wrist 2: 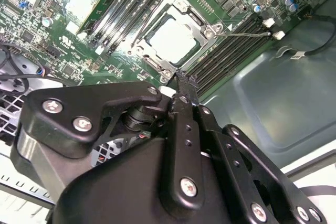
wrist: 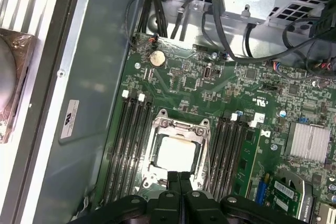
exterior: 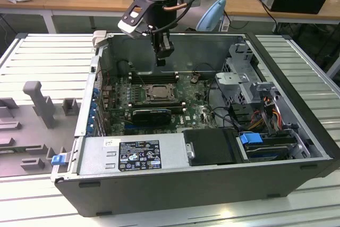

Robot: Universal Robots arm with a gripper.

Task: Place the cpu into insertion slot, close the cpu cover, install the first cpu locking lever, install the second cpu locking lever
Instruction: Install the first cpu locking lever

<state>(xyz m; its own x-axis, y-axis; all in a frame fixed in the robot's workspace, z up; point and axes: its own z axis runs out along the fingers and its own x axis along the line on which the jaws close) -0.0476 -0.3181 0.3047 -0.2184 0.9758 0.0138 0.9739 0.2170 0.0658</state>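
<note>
The desk (exterior: 48,51) is a flat top built of pale grey ribbed metal profiles. In the exterior view the ribs run from left to right.

An open case (exterior: 212,184) lies on its side at the middle of the desk, open side up, with one dark wall facing the camera. Bare desk shows around the case:
- a wide area at the exterior view's left;
- a narrower strip at the exterior view's right;
- a thin strip in front.

Grey fixtures stand on the left area, beside the case:
- a tall post (exterior: 36,97);
- a small block (exterior: 70,106) between post and case;
- a low block (exterior: 31,163) nearer the camera.
</note>
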